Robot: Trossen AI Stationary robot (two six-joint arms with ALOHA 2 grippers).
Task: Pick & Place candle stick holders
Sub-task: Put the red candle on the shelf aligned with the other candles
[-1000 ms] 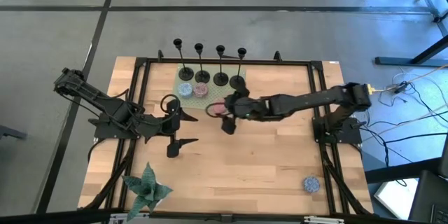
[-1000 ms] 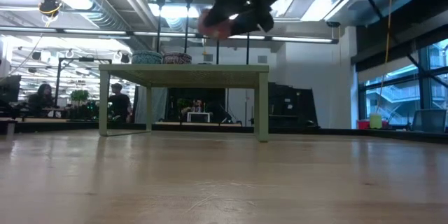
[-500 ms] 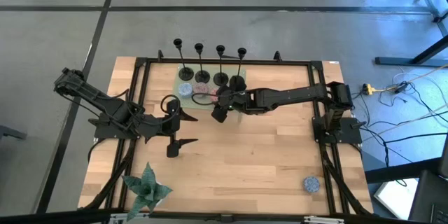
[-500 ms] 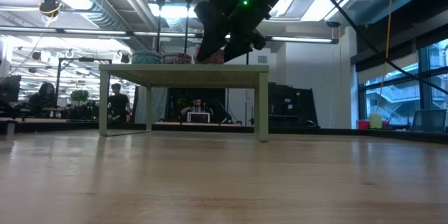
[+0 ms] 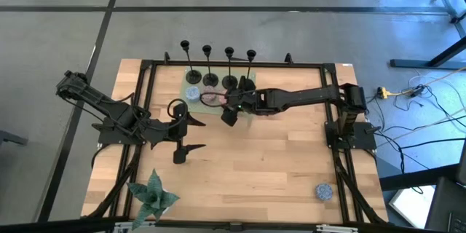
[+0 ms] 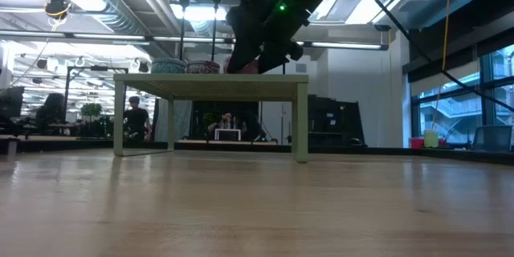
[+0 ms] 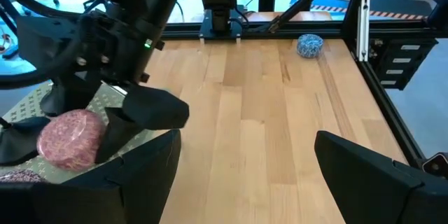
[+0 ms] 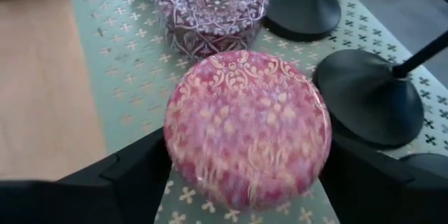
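Right gripper [image 8: 245, 182]: fingers clasping pink patterned tin [image 8: 246, 127], centre frame, beside candlestick holders [image 8: 371, 105]. Left gripper [image 7: 245, 175]: fingers apart, empty.

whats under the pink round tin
The pink tin sits between the right hand's fingers over a pale green patterned stand. Whether it touches the stand is hidden by the tin itself.

Open-plan robotics lab, exposed ceiling ducts [image 6: 96, 4], framed test table [image 5: 240, 160], people at desks [image 6: 136, 120]
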